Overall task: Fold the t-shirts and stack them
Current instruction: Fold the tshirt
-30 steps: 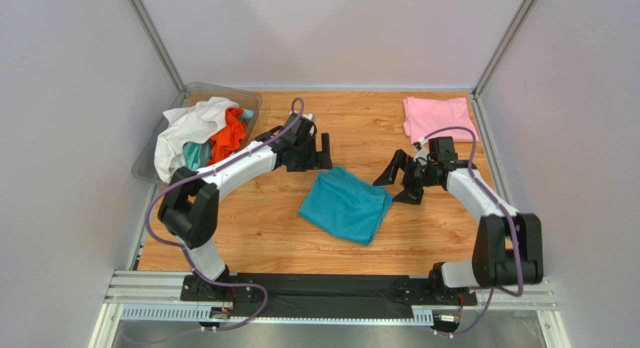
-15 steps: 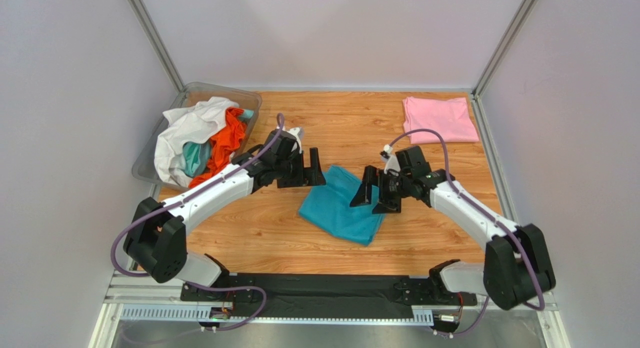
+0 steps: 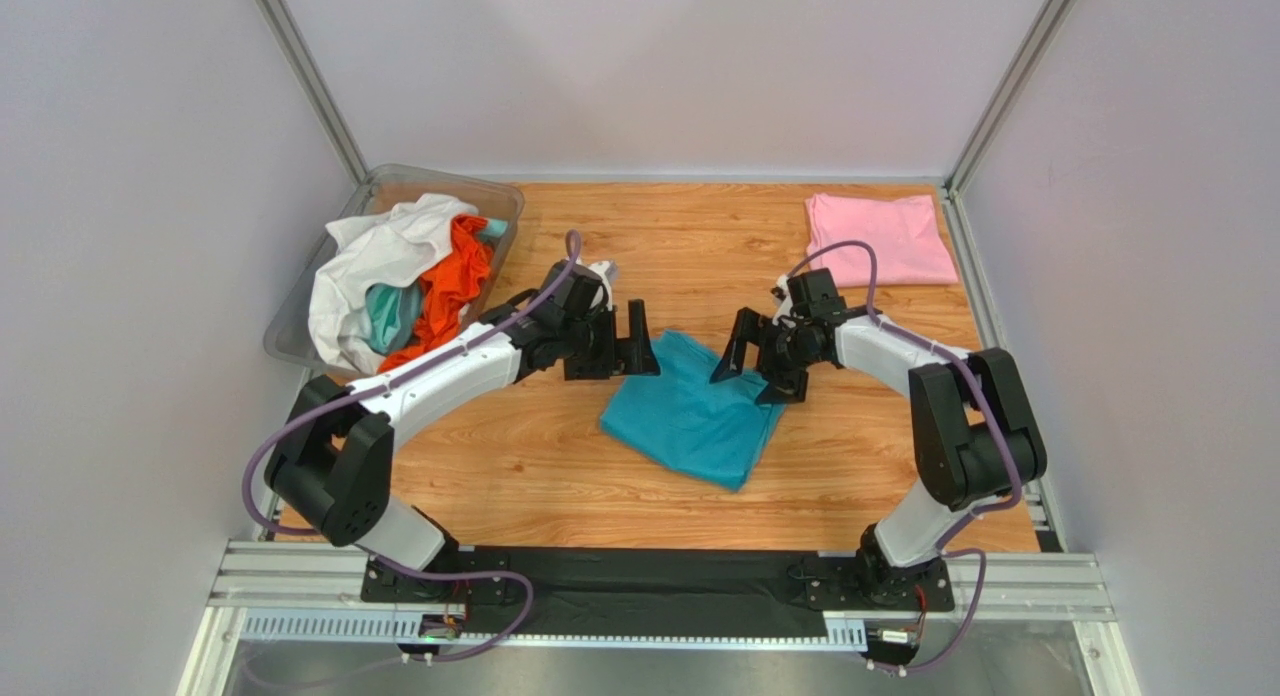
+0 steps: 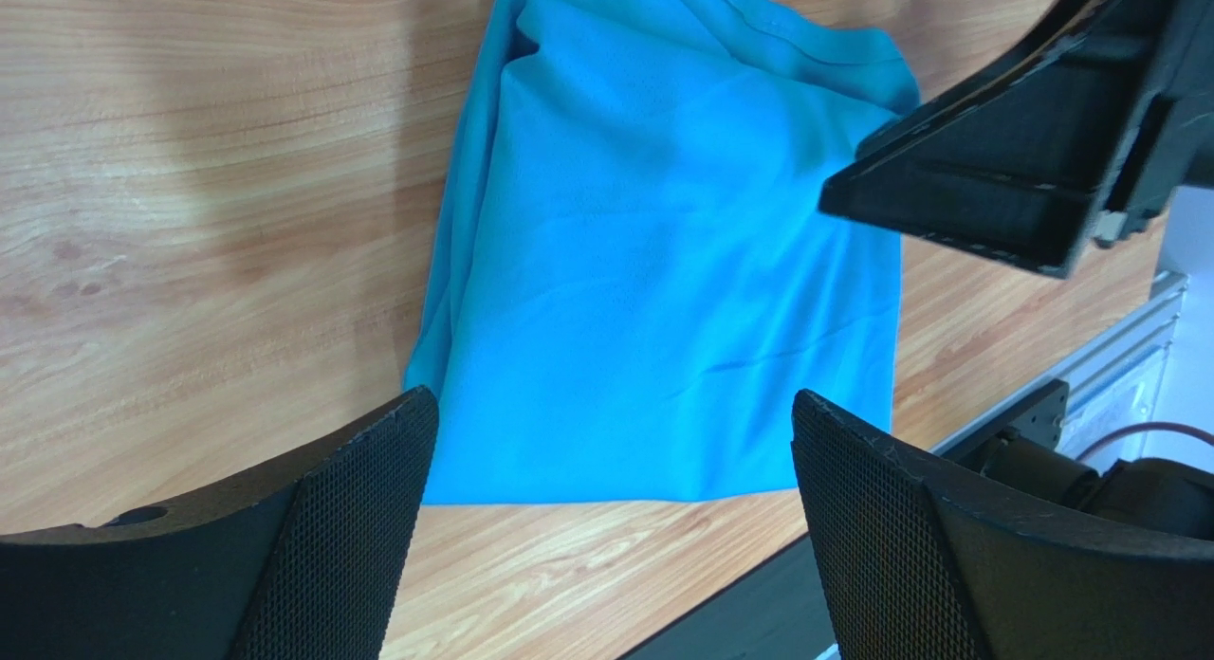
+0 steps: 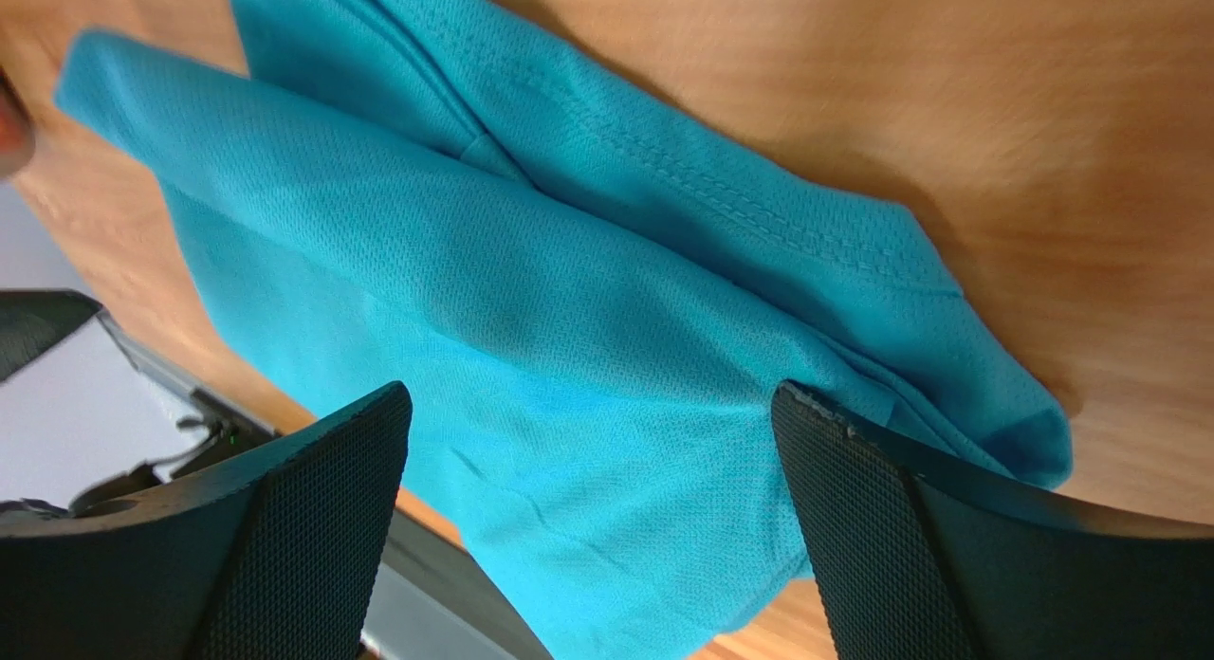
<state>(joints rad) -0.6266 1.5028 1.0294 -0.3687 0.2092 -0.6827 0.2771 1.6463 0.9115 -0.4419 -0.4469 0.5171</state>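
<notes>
A folded teal-blue t-shirt (image 3: 694, 419) lies on the wooden table (image 3: 526, 456) between my two arms. My left gripper (image 3: 613, 351) hovers open at the shirt's far left corner. In the left wrist view the shirt (image 4: 670, 262) fills the space ahead of the left gripper (image 4: 610, 404), with nothing between the jaws. My right gripper (image 3: 756, 366) stands open over the shirt's far right corner. In the right wrist view the teal fabric (image 5: 570, 290) lies just below the right gripper (image 5: 587, 393), not pinched. A folded pale pink t-shirt (image 3: 879, 239) lies at the back right.
A clear plastic bin (image 3: 286, 336) at the back left holds a heap of white (image 3: 376, 254), orange (image 3: 451, 284) and light aqua (image 3: 388, 314) shirts. Grey walls enclose the table on three sides. The right gripper's finger (image 4: 1026, 162) shows in the left wrist view.
Both grippers have closed in on the teal shirt's far edge: the left one shifted slightly toward its corner, the right one moved left onto its corner. Both stayed open.
</notes>
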